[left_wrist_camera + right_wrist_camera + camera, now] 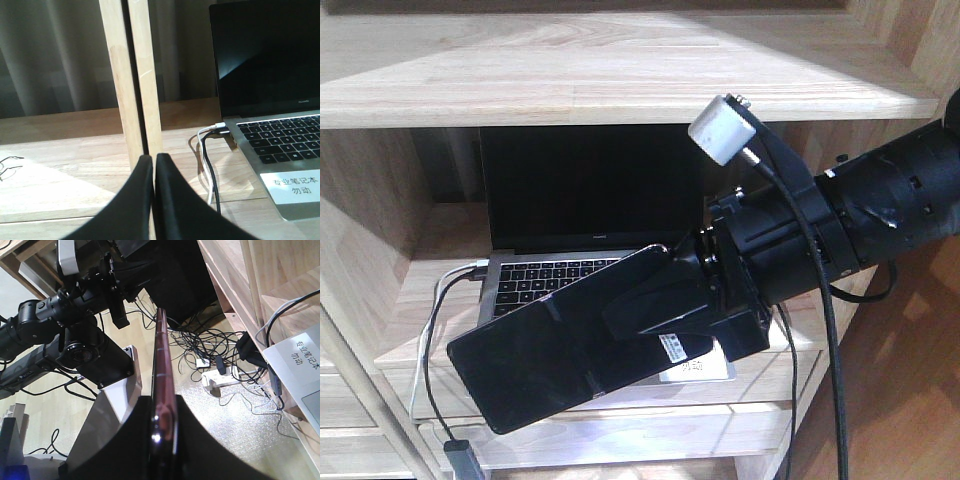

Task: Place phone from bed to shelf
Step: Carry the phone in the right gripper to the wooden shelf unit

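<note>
Clearly, the one piece of writing that can be read is the white label (295, 186) on the palm rest of the laptop (280, 140), printed in Chinese: 专业笔记本 勿动. A small brand mark sits under the dark screen, too faint to read for certain. In the front view that label is half hidden behind the right gripper (620, 322), and a small sticker (676, 348) just beside it is too blurred to read.

The right gripper is clamped on one end of the phone (530, 365). The phone hangs tilted in the air in front of the shelf (620, 90), at the compartment that holds the laptop, with its free end down to the left. From the right wrist it shows edge-on, its pinkish rim between the fingers.

The left gripper (154, 170) is closed on nothing, in front of the shelf, left of the laptop's compartment.
</note>
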